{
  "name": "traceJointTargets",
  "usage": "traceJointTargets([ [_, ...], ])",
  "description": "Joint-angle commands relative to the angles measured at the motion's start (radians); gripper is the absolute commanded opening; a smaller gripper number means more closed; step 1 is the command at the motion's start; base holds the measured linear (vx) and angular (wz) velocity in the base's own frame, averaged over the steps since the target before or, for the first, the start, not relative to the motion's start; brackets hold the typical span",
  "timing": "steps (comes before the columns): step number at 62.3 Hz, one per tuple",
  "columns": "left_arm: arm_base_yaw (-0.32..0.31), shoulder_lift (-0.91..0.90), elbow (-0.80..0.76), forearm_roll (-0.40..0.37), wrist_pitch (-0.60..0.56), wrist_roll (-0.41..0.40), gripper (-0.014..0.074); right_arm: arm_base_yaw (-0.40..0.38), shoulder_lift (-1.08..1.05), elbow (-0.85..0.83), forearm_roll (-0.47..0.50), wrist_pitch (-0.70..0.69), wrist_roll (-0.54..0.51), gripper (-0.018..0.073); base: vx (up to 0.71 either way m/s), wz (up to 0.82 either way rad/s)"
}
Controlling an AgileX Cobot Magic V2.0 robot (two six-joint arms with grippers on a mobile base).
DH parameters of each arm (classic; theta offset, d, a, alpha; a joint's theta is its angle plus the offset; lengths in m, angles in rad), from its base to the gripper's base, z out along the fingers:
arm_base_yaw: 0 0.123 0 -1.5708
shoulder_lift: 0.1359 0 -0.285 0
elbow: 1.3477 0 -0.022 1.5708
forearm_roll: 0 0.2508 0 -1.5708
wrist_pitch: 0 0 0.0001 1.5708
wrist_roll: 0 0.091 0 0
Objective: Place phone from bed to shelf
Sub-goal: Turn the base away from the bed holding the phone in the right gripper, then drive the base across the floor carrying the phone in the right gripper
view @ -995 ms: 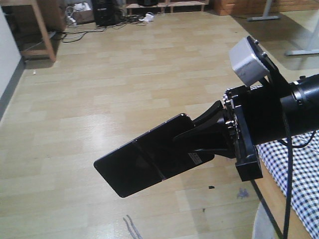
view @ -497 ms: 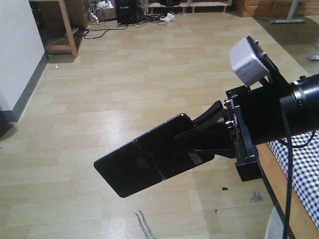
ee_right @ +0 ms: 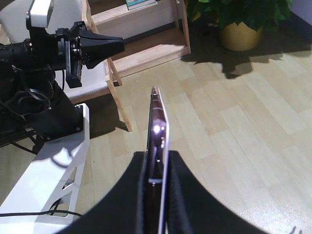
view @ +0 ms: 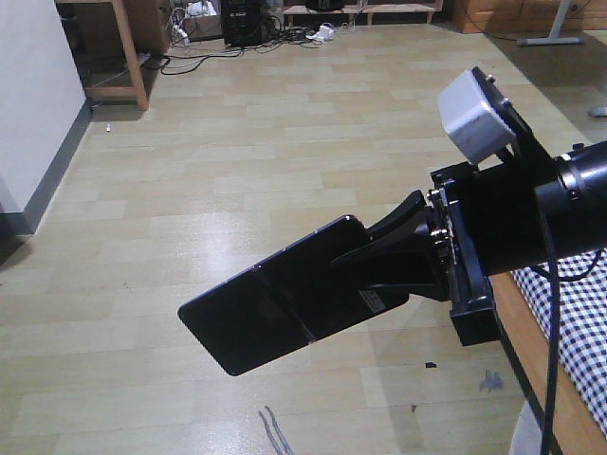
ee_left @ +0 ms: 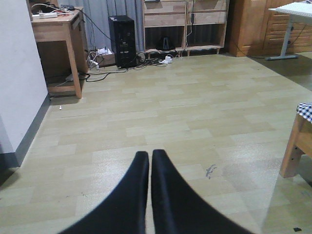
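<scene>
My right gripper [view: 375, 248] is shut on the phone [view: 275, 313], a glossy black slab with a line across its middle, held out flat over the floor. The right wrist view shows the phone [ee_right: 157, 122] edge-on between the right gripper's [ee_right: 157, 155] black fingers, its metallic edge gleaming. Beyond it stands the light-wood shelf [ee_right: 141, 44]. My left gripper [ee_left: 149, 155] is shut with nothing in it, and the left gripper [ee_right: 105, 46] also appears in front of the shelf. The bed's checked sheet [view: 583, 322] and wooden frame [ee_left: 292, 151] lie at the right.
A white wall [view: 28, 95] runs along the left. A wooden desk [ee_left: 56, 34], a black computer tower [ee_left: 122, 41] and loose cables stand at the far side. A potted plant [ee_right: 243, 24] sits right of the shelf. My white base [ee_right: 53, 170] is at lower left.
The floor and background have slid right in the front view and the white wall has come in at the left. The phone stays held the same way in the right gripper.
</scene>
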Motion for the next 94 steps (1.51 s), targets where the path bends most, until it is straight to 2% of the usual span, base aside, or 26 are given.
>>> traceJointTargets([
  [1, 0.001, -0.005, 0.002, -0.01, -0.071, -0.004, 0.0001, -0.002, -0.031, -0.026, 0.094, 0.07, -0.003, -0.0001, 0.05, 0.05],
  [48, 0.001, -0.005, 0.002, -0.01, -0.071, -0.004, 0.0001, -0.002, -0.031, -0.026, 0.094, 0.07, -0.003, -0.0001, 0.1, 0.08],
  [94, 0.001, -0.005, 0.002, -0.01, -0.071, -0.004, 0.0001, -0.002, -0.031, -0.026, 0.094, 0.07, -0.003, -0.0001, 0.23, -0.02],
])
